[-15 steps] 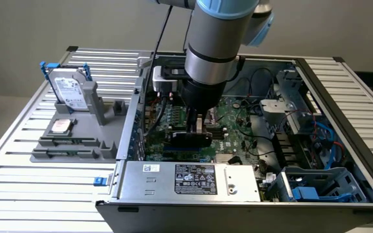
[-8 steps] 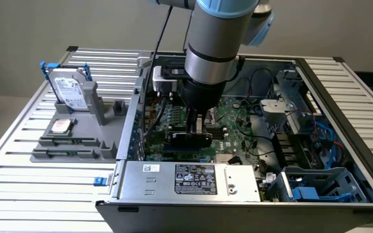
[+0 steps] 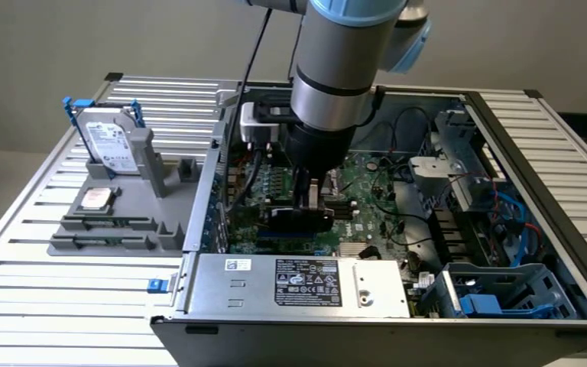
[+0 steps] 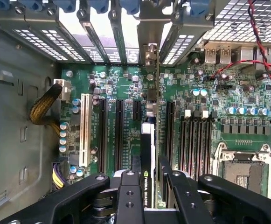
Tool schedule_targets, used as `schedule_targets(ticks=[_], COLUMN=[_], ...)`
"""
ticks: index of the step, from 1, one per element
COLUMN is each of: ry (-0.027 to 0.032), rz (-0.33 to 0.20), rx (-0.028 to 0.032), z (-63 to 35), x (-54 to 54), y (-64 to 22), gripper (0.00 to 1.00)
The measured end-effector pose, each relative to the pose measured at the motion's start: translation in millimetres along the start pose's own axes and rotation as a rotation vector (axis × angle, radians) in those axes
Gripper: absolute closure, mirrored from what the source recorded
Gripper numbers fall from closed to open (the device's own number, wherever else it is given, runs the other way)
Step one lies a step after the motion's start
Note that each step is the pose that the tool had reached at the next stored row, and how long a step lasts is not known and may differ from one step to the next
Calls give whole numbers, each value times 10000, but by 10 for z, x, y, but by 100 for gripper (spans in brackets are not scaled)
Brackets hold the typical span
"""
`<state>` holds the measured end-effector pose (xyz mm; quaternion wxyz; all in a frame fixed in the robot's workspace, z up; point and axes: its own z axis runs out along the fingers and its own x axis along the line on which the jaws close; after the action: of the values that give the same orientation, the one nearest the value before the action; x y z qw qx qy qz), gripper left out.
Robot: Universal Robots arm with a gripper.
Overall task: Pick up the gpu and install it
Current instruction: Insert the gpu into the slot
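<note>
Gripper: black two-fingered gripper [image 4: 147, 186] is pinched onto the card's upper edge.
Gpu: thin green-and-dark gpu [image 4: 148, 154] is held edge-down, long axis aligned over the green motherboard [image 4: 219, 98] slots, inside the open case [image 3: 569, 176].

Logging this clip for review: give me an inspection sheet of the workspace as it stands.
Surface: slatted metal table, holding an open PC case and a grey fixture.
Job's things: gpu held edge-on over the motherboard slots, bracket toward the rear slot covers.
Clutter: hard drive standing in the fixture.
Grippers: gripper inside the case, jaws shut on the gpu.
Cables: red wires; sleeved yellow bundle; black cable along the arm.
Surroundings: plain wall.
</note>
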<state>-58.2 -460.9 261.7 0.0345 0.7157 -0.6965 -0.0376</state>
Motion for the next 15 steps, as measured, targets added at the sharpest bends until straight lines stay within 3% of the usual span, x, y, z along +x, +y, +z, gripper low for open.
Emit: schedule_targets(ticks=[9, 12, 15], ry=[-5, 2, 8], rz=[-1, -1, -1], rx=[-45, -97, -192], z=[-68, -70, -70], x=[-7, -6, -7], y=[6, 6, 5], gripper=[74, 74, 74])
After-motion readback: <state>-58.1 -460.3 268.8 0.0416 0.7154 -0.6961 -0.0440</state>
